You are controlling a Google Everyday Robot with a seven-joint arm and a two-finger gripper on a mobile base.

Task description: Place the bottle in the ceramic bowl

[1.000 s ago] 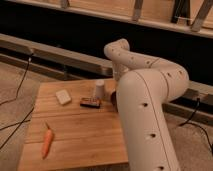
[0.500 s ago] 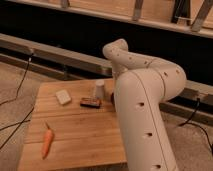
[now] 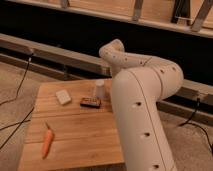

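Compared with one second ago, the arm [image 3: 142, 110] has been shifted slightly to the left, so that its large white link now stands just beside the white bottle [image 3: 99, 89]. The items on the table have not been displaced.

The bottle is seen on the uncovered part of the wooden table [image 3: 80, 125], just left of the arm, and the table's right side is hidden by the arm. The ceramic bowl is not seen. The gripper is concealed behind the arm's links, somewhere past the raised elbow near the table's far right; it is closed, but whether it is holding anything thin cannot be told.

The bottle stands upright near the far edge. A flat dark rectangular item [image 3: 90, 102] lies just in front of it. A pale block [image 3: 63, 96] lies to the left, apart from both. A carrot [image 3: 47, 142] lies near the front left corner, well apart from the rest. A dark cable [image 3: 21, 77] trails across the floor at the left.
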